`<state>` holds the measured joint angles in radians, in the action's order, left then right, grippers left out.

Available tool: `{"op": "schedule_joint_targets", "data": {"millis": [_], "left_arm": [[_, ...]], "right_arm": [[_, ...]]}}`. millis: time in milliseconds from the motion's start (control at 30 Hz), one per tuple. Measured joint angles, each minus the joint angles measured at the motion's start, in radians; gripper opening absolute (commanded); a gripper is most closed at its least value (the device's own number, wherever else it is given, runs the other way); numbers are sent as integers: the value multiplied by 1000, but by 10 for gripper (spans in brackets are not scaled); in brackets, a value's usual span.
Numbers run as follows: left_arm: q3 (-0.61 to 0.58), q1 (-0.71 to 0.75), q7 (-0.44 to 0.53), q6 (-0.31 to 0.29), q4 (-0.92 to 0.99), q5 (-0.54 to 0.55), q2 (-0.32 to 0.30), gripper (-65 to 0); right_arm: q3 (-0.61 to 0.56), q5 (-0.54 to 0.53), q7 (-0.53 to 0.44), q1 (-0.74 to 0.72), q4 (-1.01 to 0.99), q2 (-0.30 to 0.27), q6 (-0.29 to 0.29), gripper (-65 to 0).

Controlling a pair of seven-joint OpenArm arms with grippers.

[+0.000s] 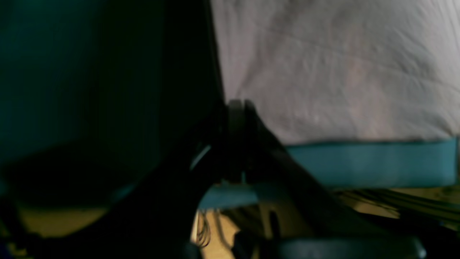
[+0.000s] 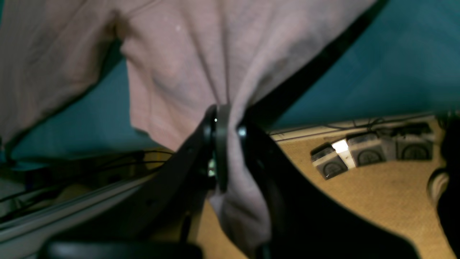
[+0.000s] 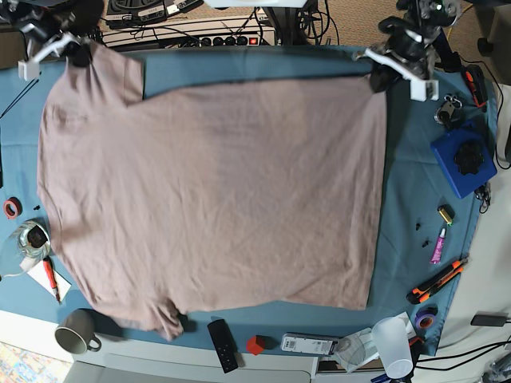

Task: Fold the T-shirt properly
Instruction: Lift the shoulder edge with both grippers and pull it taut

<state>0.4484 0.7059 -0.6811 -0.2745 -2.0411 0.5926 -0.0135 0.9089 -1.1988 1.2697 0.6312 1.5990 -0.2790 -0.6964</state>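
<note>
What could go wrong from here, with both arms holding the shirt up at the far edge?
The left gripper pinches only a thin edge of the T-shirt; that corner might slip as the arms move. The right gripper holds a bunched sleeve, so the fold may come out uneven. Dragging the cloth could sweep the grey mug or the black remote at the near edge.
</note>
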Motion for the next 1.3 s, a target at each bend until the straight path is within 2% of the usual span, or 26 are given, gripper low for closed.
{"op": "schedule_joint_targets", "data": {"millis": [100,233,500,700,933,1167,1300], "left_arm": [[64,42,-1,0,-41,31,0,-650],[140,62,-65,-13,-73,108,0,-650],[153,133,-101,-14,-77,141,0,-650],[153,155,-120,-14,-109,142,-1,-650],[153,134,-120,-10,-109,161,0,-650],[149,128,-112,-10,-109,161,0,-650],[134,127,-77,43,-109,161,0,-650]], "right_arm": [[56,-36,25,26,0,0,0,-650],[106,-100,76,60,0,0,0,-650],[112,-192,92,156,0,9,0,-650],[120,-202,103,152,1,21,0,-650],[120,-184,106,50,13,21,0,-650],[120,-170,101,20,13,21,0,-650],[120,-163,99,-8,12,19,0,-650]]}}
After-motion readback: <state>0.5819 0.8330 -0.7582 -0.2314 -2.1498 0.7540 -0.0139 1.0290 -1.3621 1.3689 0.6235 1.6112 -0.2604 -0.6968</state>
